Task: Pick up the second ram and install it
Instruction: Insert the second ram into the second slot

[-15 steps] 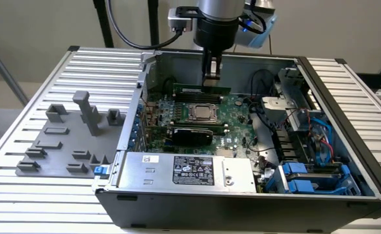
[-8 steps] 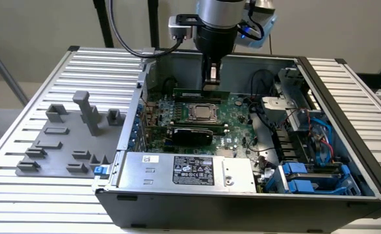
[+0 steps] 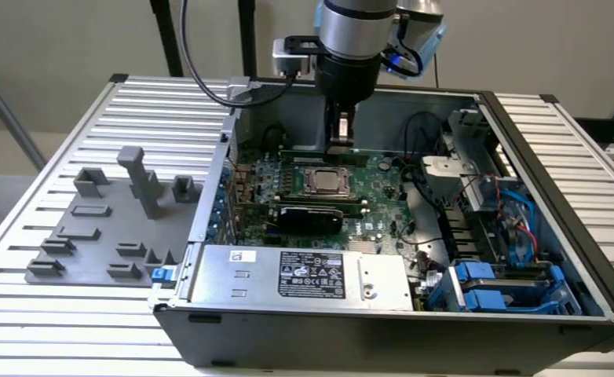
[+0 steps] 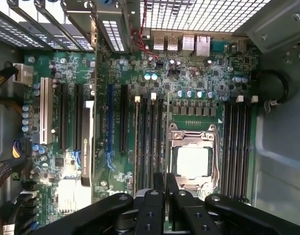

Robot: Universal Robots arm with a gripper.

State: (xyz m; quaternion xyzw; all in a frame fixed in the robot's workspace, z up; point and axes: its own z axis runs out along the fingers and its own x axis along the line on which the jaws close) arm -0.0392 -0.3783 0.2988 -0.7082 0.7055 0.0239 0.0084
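One ribbed aluminium table [image 3: 558, 157] carries everything. Behind it is a plain beige wall [image 3: 66, 39] with black uprights [image 3: 166, 35] in front of it.

The open PC case [image 3: 391, 338] lies on its side mid-table, with the motherboard [image 3: 375, 224] [image 4: 198, 73] facing up. The arm [image 3: 354, 27] comes straight down into the case from above, and a black cable [image 3: 197, 71] loops off it toward the exterior view's left.

A grey fixture plate [image 3: 103, 251] sits on the table just beside the case, on the exterior view's left. It carries low blocks and one tall post [image 3: 140, 179].

Inside the case, the power supply [image 3: 297, 275] runs along the near wall. Blue drive caddies [image 3: 485, 287] sit in the near corner on the exterior view's right. The black card [image 3: 307, 216] [image 4: 86, 142] lies across the board, between the power supply and the CPU socket [image 3: 328, 182] [image 4: 193, 161]. The socket is shut under its metal frame, with a bank of memory slots [image 4: 150, 142] on one side and a second bank [image 4: 236, 142] on the other.

The gripper [image 3: 341, 146] [image 4: 165, 175] hangs clear above the board. In the wrist view it lines up with the slot row next to the socket.

The jaws are drawn nearly together on a thin dark strip seen edge-on. This looks like the second ram [image 4: 165, 186], pinched and parallel to the slots, not seated. The edge-on angle shows no more of the stick.
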